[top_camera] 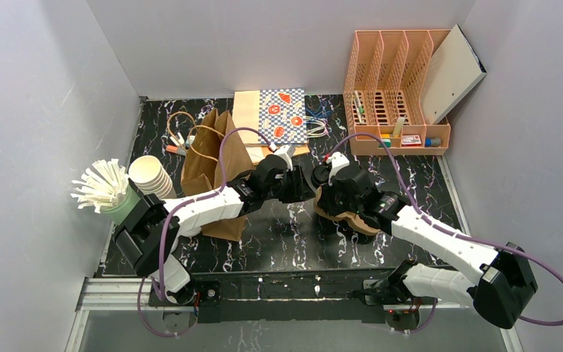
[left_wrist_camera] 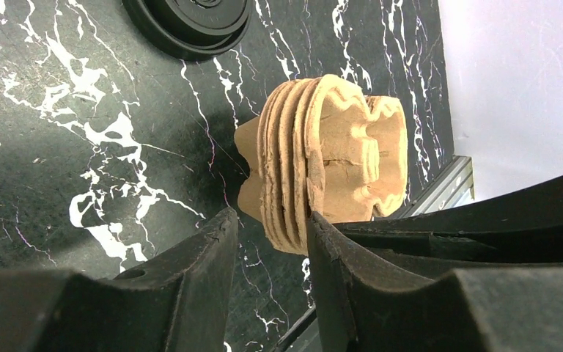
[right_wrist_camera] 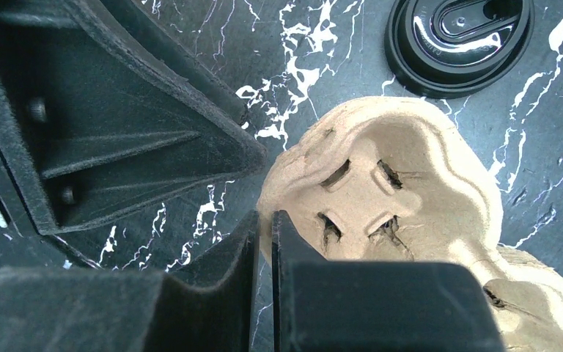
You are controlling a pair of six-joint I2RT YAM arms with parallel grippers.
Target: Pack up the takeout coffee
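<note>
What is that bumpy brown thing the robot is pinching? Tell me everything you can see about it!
It is a stack of cup carriers, several nested trays of rough tan paper pulp, with deep wells, wavy rims and cross-shaped slits. It looks tipped on edge over the black marble table, near a black lid. The right fingers pinch its thin rim. The left fingers stand apart around the layered edge, a gap showing on one side. Whether it rests on the table is unclear.
</note>
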